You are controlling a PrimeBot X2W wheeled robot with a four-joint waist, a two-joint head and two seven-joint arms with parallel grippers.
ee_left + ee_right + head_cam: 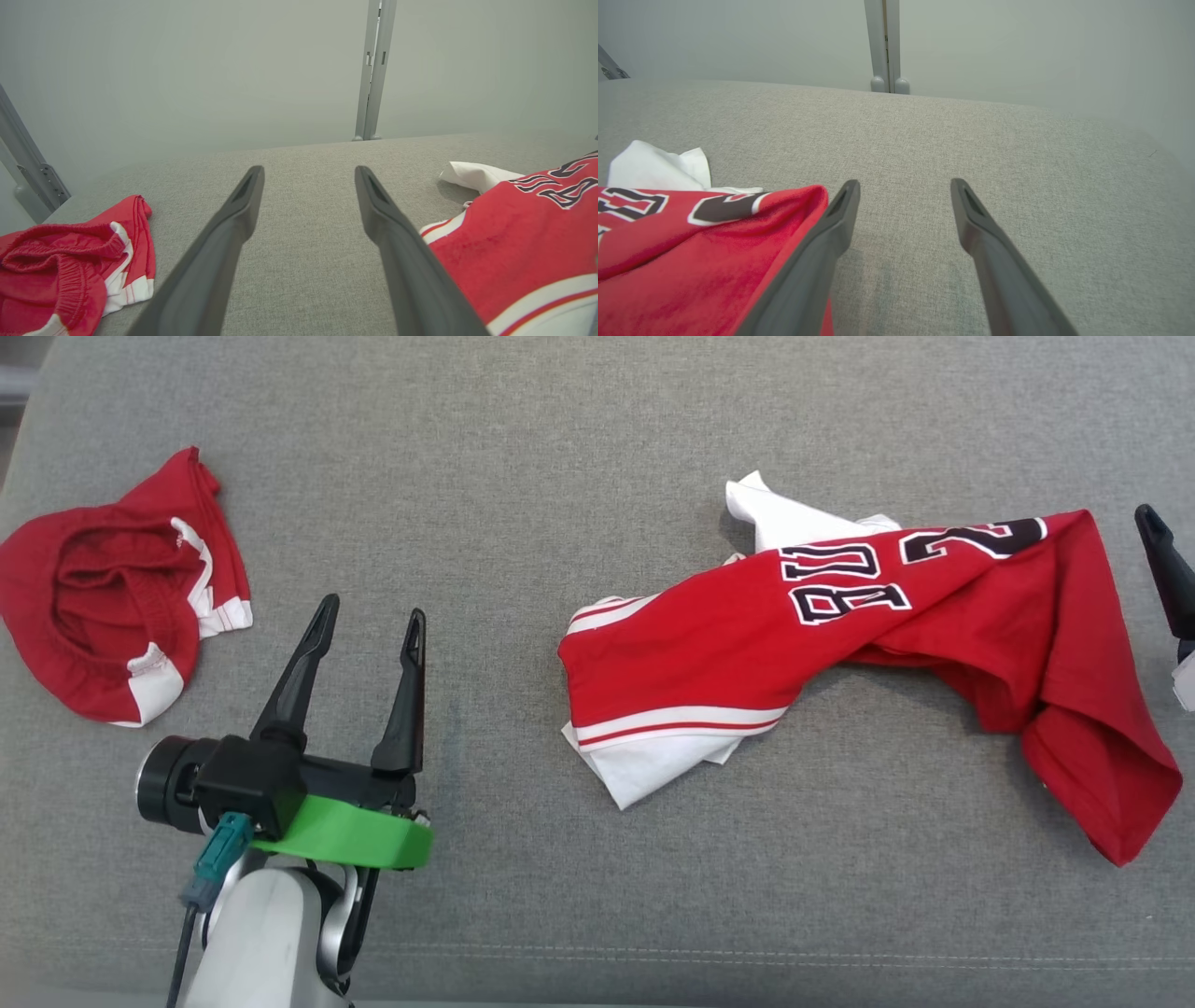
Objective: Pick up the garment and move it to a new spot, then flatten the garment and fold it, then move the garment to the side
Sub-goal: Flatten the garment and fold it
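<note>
Wide open and empty, the left claw [372, 611] and right claw [903, 186] seem poised to flatten the crumpled red jersey [709, 672].

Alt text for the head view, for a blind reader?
A crumpled red and white jersey with black lettering lies right of centre on a grey fabric surface, and bunched red shorts with white trim lie at the left. The left end effector stands open over bare fabric between them; a dark tip of the right end effector shows at the right edge.
</note>
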